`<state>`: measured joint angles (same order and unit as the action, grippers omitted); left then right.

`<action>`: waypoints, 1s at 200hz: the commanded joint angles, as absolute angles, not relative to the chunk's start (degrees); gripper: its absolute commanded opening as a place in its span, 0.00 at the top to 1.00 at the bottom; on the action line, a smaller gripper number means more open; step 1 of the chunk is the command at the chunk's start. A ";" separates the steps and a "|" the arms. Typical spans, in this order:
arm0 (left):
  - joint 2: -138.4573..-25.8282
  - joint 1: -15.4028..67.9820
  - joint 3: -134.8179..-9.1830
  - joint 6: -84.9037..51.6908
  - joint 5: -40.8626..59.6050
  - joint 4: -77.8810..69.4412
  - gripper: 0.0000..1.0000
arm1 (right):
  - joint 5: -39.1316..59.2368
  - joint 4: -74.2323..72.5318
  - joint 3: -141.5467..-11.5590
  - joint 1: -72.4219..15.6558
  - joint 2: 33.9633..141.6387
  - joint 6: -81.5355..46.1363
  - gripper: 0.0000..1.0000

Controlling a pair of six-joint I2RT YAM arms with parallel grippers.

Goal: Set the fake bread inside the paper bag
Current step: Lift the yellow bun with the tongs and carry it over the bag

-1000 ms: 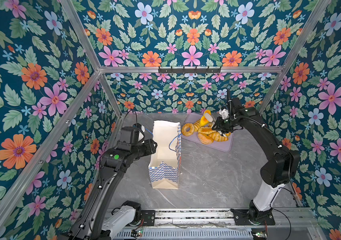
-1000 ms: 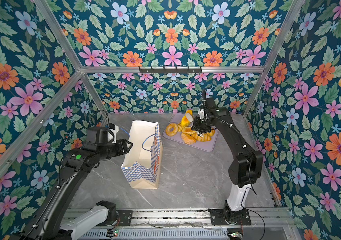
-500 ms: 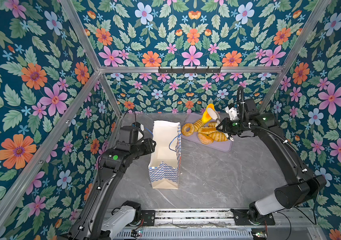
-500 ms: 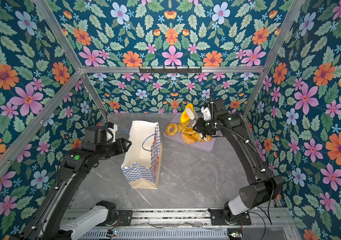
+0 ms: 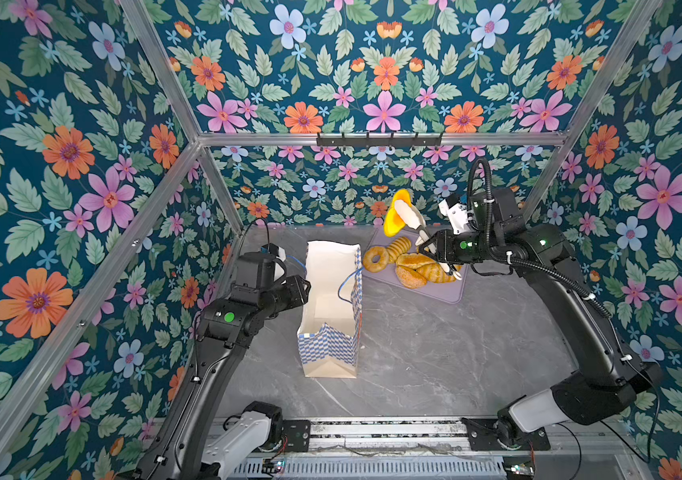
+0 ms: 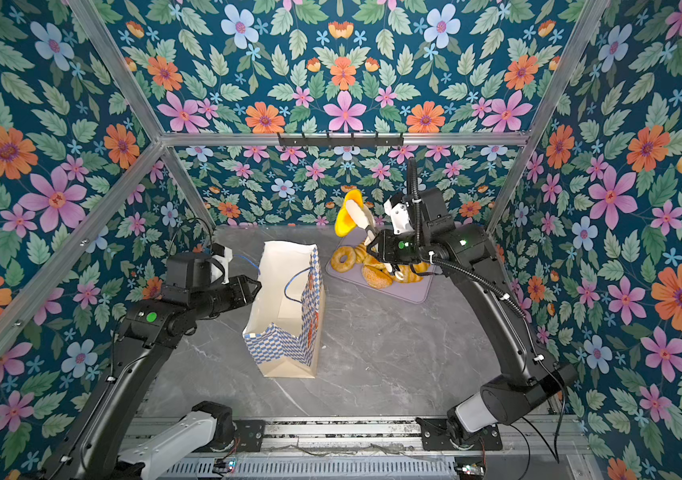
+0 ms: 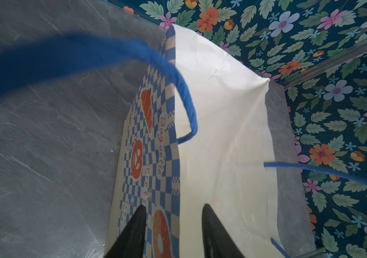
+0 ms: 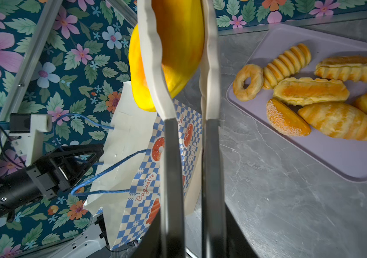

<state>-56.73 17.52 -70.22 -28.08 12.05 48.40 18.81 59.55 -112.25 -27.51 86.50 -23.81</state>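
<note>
The tall blue-and-white checkered paper bag (image 5: 329, 347) stands open left of centre, with the flat lilac tray (image 5: 435, 291) just beyond it to the right. The left gripper (image 7: 171, 208) straddles the bag's left wall, jaws apart. The right gripper (image 5: 430, 250) is clamped on white-tipped grey tongs (image 8: 171, 167), which pinch a glossy yellow-orange toy pastry (image 5: 392, 216) above the tray's far-left corner. The remaining fake bread (image 5: 414, 266) lies on the tray. This looks like the carry step: next, swing left over the bag's mouth and let go. A second ago the pastry hung lower, nearer the pile.
</note>
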 commanded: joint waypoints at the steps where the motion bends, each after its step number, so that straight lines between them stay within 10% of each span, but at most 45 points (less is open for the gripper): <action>1: -56.62 17.48 -70.22 -27.95 12.04 47.11 0.57 | 18.56 58.89 -114.84 -29.16 87.04 -24.26 0.67; 200: -56.50 17.48 -69.00 -28.40 12.68 46.41 0.68 | 16.27 70.95 -138.55 -43.45 102.20 -19.07 0.65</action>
<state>-56.42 17.52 -69.28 -28.32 12.25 47.97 16.38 69.34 -137.97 -42.74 101.65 -20.78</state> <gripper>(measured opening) 0.327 0.348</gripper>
